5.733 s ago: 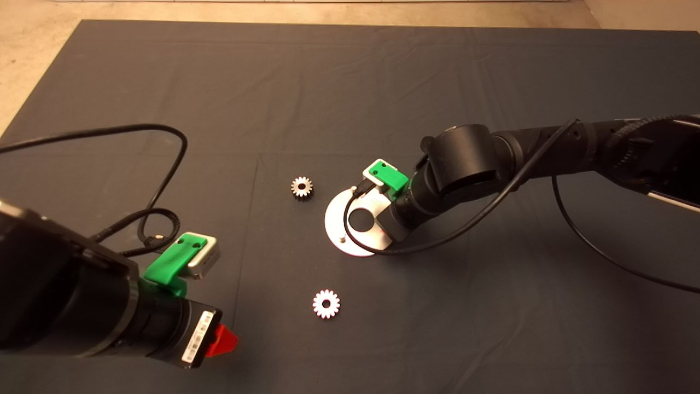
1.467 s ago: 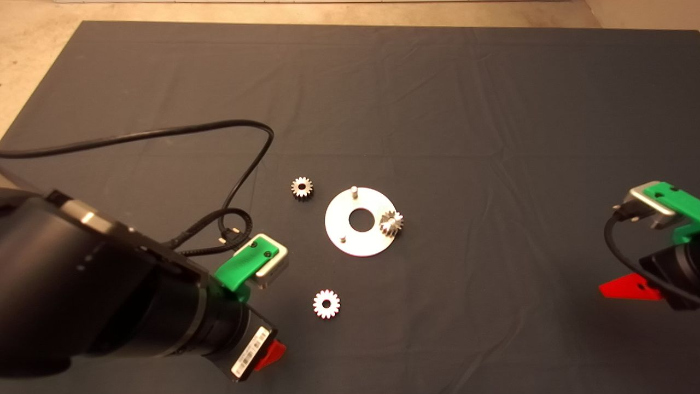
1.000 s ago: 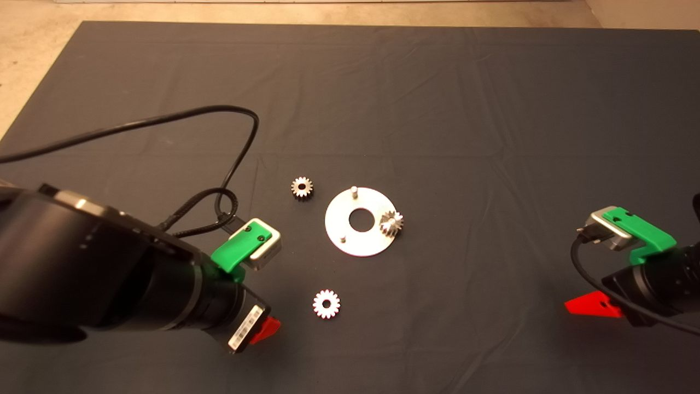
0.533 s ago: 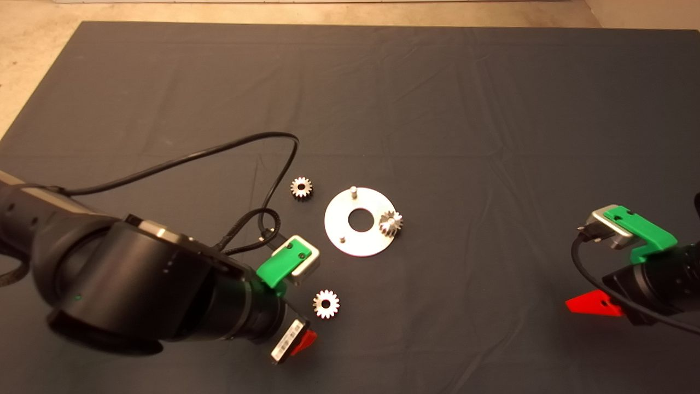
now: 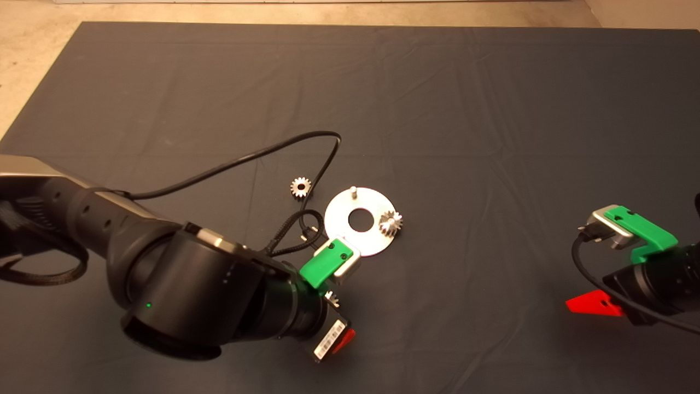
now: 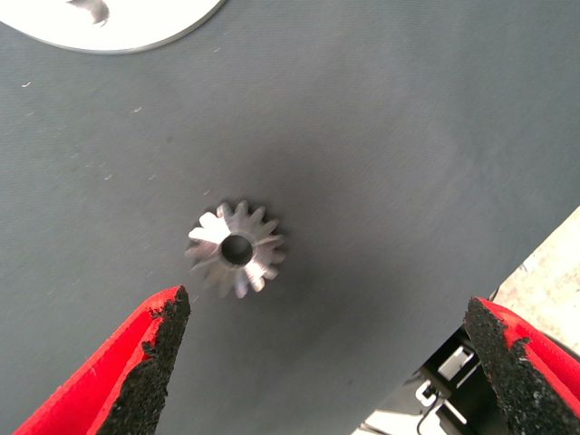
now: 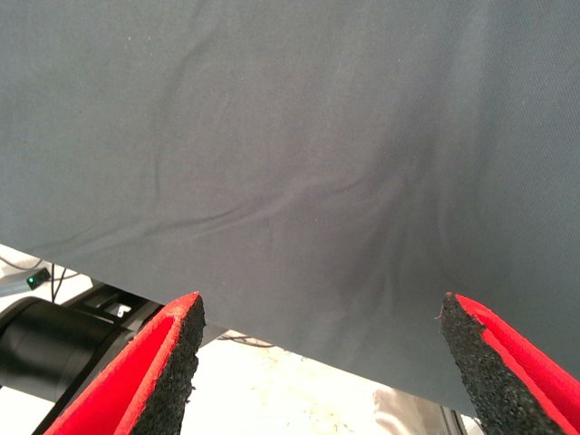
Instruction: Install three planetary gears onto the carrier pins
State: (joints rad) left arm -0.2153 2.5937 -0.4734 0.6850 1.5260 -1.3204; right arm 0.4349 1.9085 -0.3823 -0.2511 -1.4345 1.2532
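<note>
The silver disc [image 5: 339, 216] lies mid-mat, and its rim [image 6: 109, 23] also shows in the left wrist view. One planetary gear [image 5: 391, 223] sits on the carrier pin at the disc's right edge. A bare pin [image 5: 354, 191] stands at the far edge. A second gear [image 5: 301, 187] lies loose on the mat left of the disc. A third gear [image 6: 237, 249] lies flat in front of the disc, only its edge [image 5: 331, 299] showing under my left wrist. My left gripper [image 6: 326, 308] hangs open just above this gear, its fingers apart on either side. My right gripper [image 7: 322, 304] is open over bare mat at the right edge.
The left arm's black cable [image 5: 328, 143] loops over the mat beside the loose gear and the disc's left side. The mat's near edge and the floor beyond it [image 6: 553, 272] show in the left wrist view. The green camera mount [image 5: 327, 262] covers the disc's near rim.
The right gripper left a gear on the disc's right pin and withdrew to the right edge. The left arm has swung right and now hangs over the front gear.
</note>
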